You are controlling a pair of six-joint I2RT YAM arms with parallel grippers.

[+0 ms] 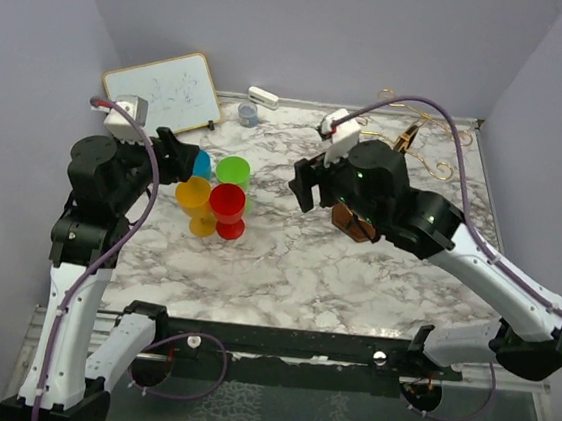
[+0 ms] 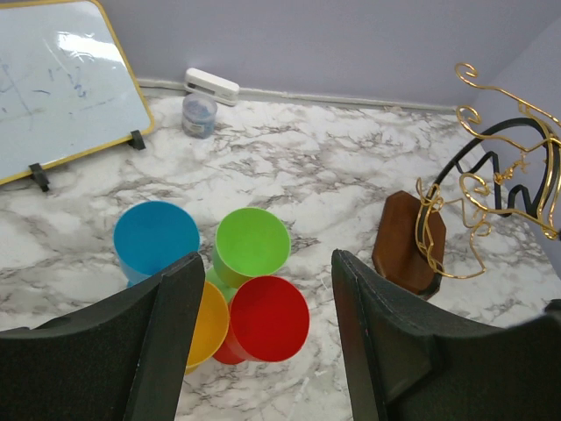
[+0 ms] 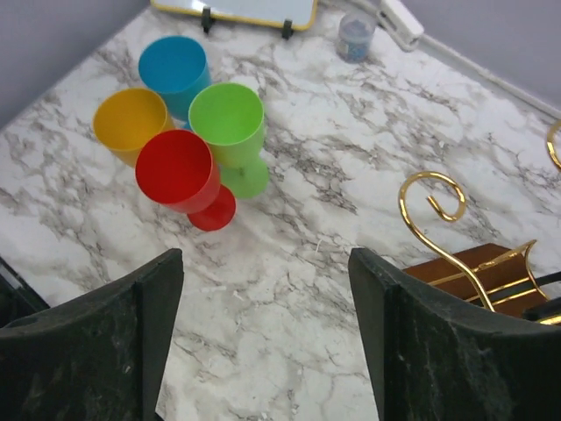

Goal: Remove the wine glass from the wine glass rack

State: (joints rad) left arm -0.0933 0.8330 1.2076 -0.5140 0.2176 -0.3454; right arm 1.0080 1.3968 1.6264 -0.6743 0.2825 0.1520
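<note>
Several plastic wine glasses stand upright in a tight cluster on the marble table: red (image 1: 226, 203), green (image 1: 233, 171), yellow (image 1: 193, 194) and blue (image 1: 202, 165). The wine glass rack (image 1: 436, 167), gold scrolled wire on a brown wooden base (image 2: 408, 241), stands to their right, partly hidden under the right arm. No glass hangs on the arms I can see. My left gripper (image 2: 265, 263) hovers open above and just left of the blue glass. My right gripper (image 3: 265, 259) is open over bare marble between the red glass (image 3: 173, 168) and the rack (image 3: 438, 219).
A whiteboard (image 1: 163, 88) leans at the back left. A small grey jar (image 1: 248, 115) and a white eraser (image 1: 263, 96) lie near the back wall. Walls close in the table at the back and on both sides.
</note>
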